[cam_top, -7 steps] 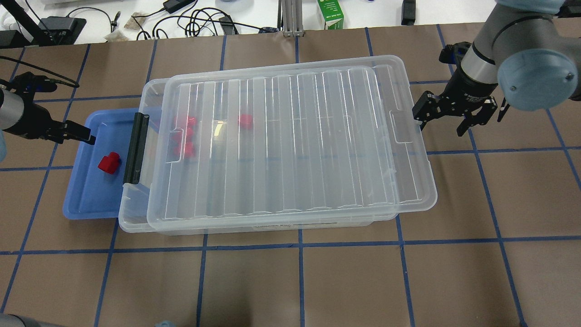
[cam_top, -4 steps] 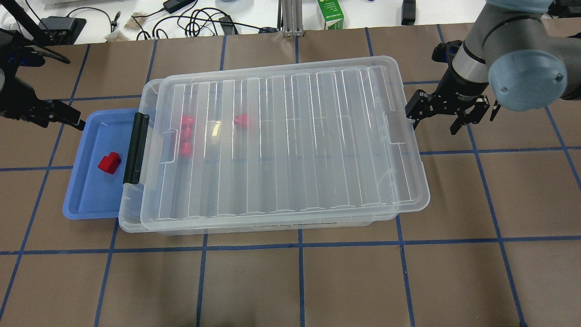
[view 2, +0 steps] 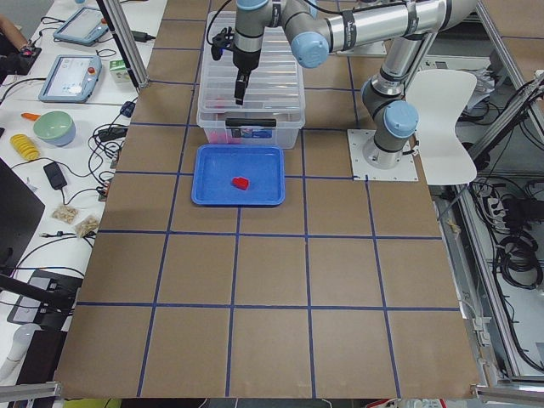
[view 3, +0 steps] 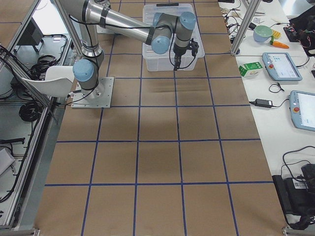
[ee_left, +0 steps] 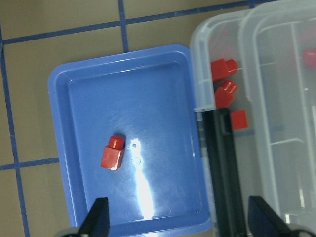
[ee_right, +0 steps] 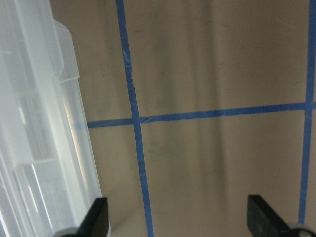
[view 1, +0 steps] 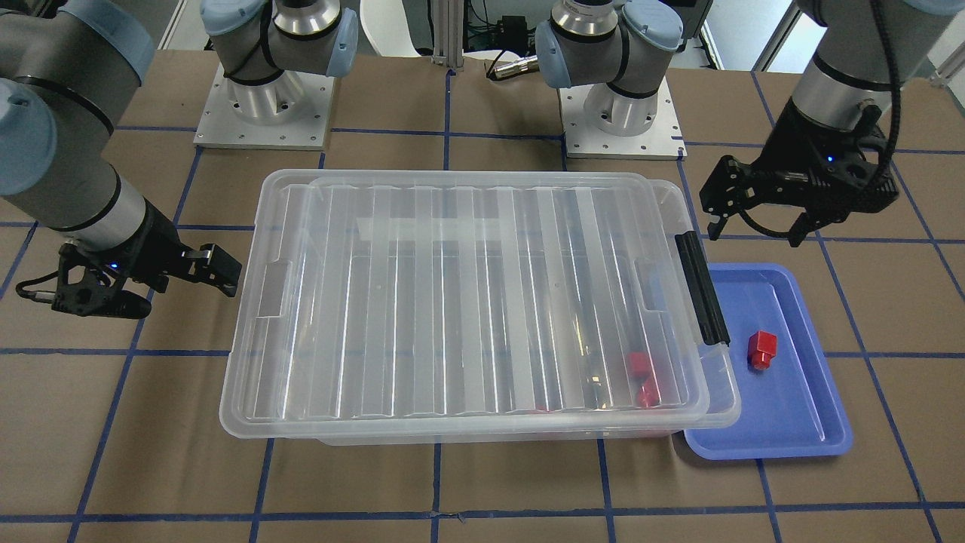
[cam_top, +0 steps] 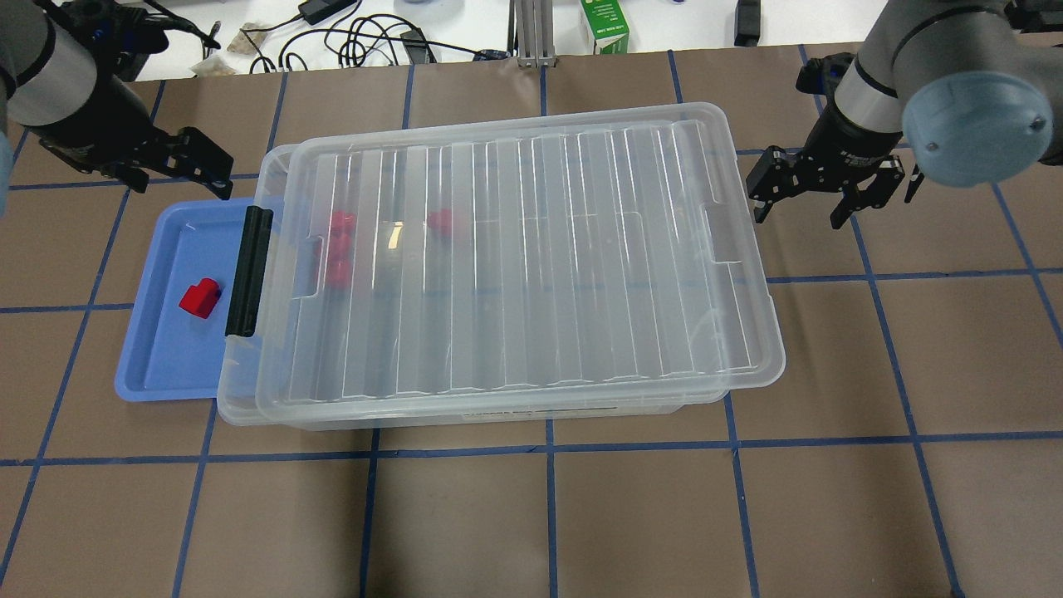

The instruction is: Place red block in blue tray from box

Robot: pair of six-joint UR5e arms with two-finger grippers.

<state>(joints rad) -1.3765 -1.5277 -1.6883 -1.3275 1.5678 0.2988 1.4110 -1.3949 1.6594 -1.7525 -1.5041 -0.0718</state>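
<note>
One small glossy red plastic block [cam_top: 199, 298] is lying alone on the floor of the shallow periwinkle-blue plastic tray [cam_top: 154, 340], apart from the tray's walls. This tray is sitting just beside the short end of the large clear plastic storage box [cam_top: 237, 409] where the black latch [cam_top: 249, 270] is standing. I judge this position is chosen because the other red blocks [cam_top: 339, 246] are gathering near that same end, so the way from box to tray is short.

The ribbed translucent lid [cam_top: 531, 266] is resting on the box, not fully square: a strip of the box's rim is showing past it at the latch end.

The left gripper [view 1: 756, 226] is hanging above the table beyond the tray's far corner. Its fingers are spread wide and are holding nothing, as the left wrist view is also showing. The right gripper [cam_top: 797, 218] is hanging off the opposite short end of the box, also wide open and empty, not touching the lid.

With a block in the tray and the lid on, the task is looking finished to me.
</note>
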